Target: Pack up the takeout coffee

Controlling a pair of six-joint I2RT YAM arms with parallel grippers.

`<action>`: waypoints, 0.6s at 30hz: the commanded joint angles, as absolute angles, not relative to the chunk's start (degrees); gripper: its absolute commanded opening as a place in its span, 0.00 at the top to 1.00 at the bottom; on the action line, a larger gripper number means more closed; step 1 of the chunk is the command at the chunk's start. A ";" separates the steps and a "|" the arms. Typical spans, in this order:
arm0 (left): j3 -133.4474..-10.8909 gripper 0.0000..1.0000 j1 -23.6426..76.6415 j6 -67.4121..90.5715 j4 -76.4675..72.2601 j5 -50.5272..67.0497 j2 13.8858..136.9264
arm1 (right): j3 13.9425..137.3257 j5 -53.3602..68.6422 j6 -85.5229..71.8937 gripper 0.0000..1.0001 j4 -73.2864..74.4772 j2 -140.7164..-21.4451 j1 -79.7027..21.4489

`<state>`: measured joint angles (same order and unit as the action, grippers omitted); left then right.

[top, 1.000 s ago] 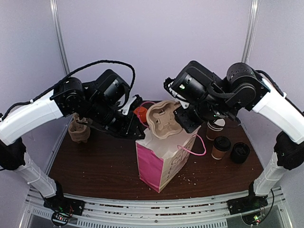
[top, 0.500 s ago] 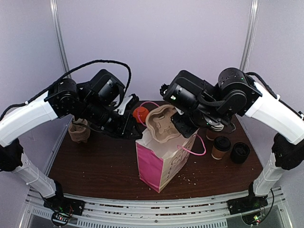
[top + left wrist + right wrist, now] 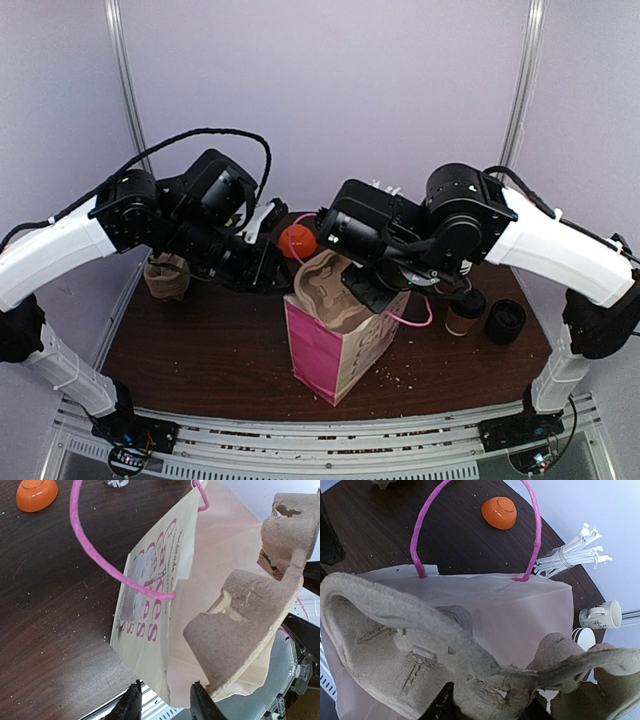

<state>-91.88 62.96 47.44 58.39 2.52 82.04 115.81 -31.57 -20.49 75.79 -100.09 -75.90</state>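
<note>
The takeout coffee (image 3: 465, 312), a brown paper cup with a black lid, stands on the table right of the pink paper bag (image 3: 335, 345). My right gripper (image 3: 365, 290) is shut on a brown pulp cup carrier (image 3: 325, 290) that is tilted into the bag's open mouth. In the right wrist view the carrier (image 3: 420, 645) fills the space between the jaws of the right gripper (image 3: 490, 697). My left gripper (image 3: 165, 685) is at the bag's rim; its fingers stand apart with the bag's wall (image 3: 155, 615) hanging between them.
An orange bowl (image 3: 298, 241) lies behind the bag. A stack of pulp carriers (image 3: 167, 275) sits far left. A squat black stack of lids (image 3: 505, 322) is beside the coffee. A bundle of white utensils (image 3: 570, 555) and a printed mug (image 3: 602, 615) lie at the back right.
The right arm has swung left and down, lowering the pulp carrier from above the bag into its mouth. The left gripper has stayed at the bag's rim.
</note>
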 commanded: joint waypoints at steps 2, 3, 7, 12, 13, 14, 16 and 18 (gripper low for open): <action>-90.88 0.64 62.75 46.29 54.96 2.67 80.63 | 116.28 -30.00 -19.87 0.63 74.96 -101.71 -76.30; -90.80 0.64 62.75 46.19 54.93 2.66 80.68 | 116.28 -29.40 -19.86 0.63 74.80 -102.00 -76.37; -90.55 0.64 62.75 45.93 54.79 2.63 80.51 | 118.20 -27.20 -20.07 0.63 74.41 -102.49 -76.32; -90.22 0.64 62.75 45.61 54.41 2.83 80.33 | 117.58 -24.28 -20.04 0.62 74.02 -102.57 -76.22; -90.18 0.64 62.75 45.55 54.42 2.88 80.33 | 117.33 -24.04 -20.02 0.62 74.08 -102.57 -76.19; -90.09 0.64 62.75 45.54 54.31 3.04 80.26 | 117.06 -23.96 -20.14 0.62 74.09 -102.67 -76.15; -90.00 0.64 62.75 45.49 54.11 3.05 80.10 | 116.90 -23.68 -20.14 0.62 74.01 -102.77 -76.04; -89.89 0.64 62.75 45.39 53.97 3.13 79.94 | 116.89 -23.79 -20.21 0.62 73.97 -102.98 -76.02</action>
<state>-90.32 62.94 46.37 58.00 2.44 81.87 116.64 -24.95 -19.86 75.05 -102.00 -75.90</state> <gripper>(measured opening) 0.362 0.377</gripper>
